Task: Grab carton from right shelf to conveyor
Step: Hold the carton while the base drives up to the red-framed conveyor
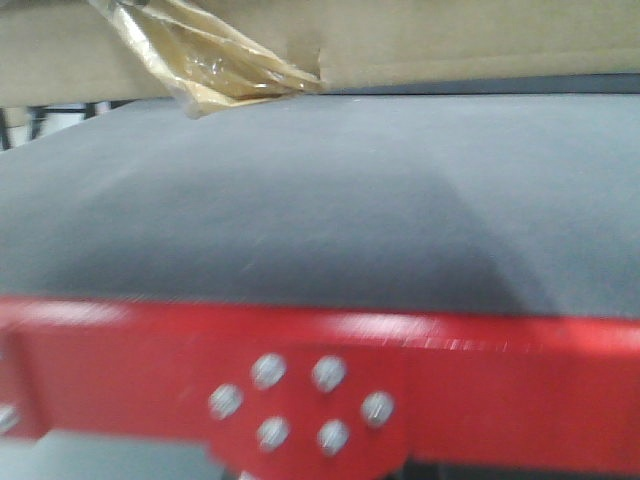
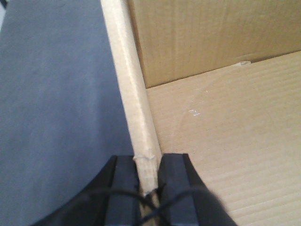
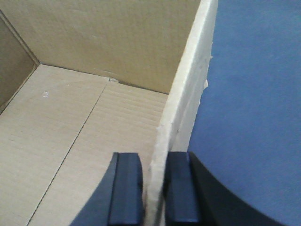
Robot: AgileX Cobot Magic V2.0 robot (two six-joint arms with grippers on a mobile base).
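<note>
While carton [image 1: 450, 40] shows above conveyor [image 1: 300, 200], left claw [image 2: 149, 164] clamped on its wall, right claw [image 3: 154, 162] likewise.

I see carton [image 1: 450, 40]: plain tan-brown cardboard, fine corrugation ribs inside, cut edges paler cream. On it, tape tuft [image 1: 215, 60]: glossy yellow-brown, see-thru. Below, conveyor belt [image 1: 300, 200]: dark blue-grey, matte, fine texture. Its border strip [image 1: 500, 390]: bright red w/ silver bolt heads [image 1: 329, 373]. My L gripper [image 2: 149, 181] & R gripper [image 3: 154, 183]: both black.
</note>
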